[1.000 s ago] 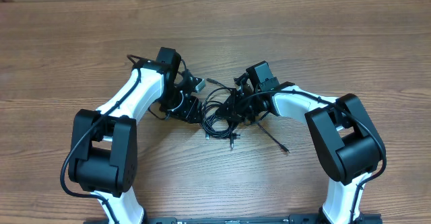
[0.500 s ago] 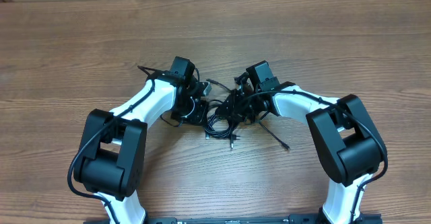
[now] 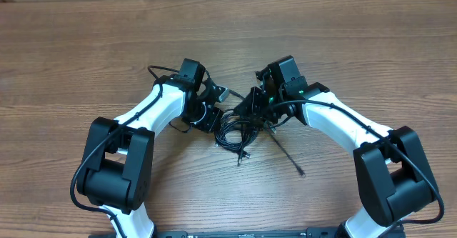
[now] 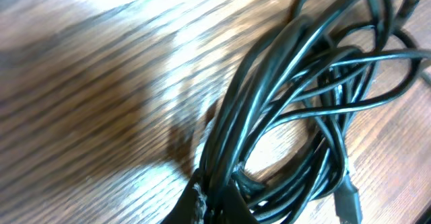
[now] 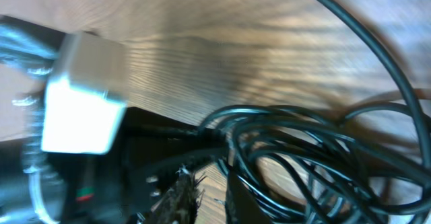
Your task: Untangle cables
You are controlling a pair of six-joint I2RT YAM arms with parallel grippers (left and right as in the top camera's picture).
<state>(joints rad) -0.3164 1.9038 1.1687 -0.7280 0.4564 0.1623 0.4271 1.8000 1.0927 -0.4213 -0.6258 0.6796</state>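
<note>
Cables point(image 3: 234, 129) look light, limp, snag-prone; best taken near a plug point(image 3: 300, 172). Left end effector point(image 4: 207, 207) clamps them; right end effector point(image 3: 254, 110), cannot tell.

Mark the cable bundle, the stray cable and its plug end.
cable bundle point(image 3: 230, 132), overhead, middle of the coil.
stray cable point(image 3: 284, 152), overhead, midway along the straight run.
plug end point(image 3: 300, 172), overhead, tip of the stray cable.

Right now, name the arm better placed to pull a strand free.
Right, probably. The left end effector is shut on the tangled thin black cords, anchoring them; one straight cord trails out near the right end effector.
</note>
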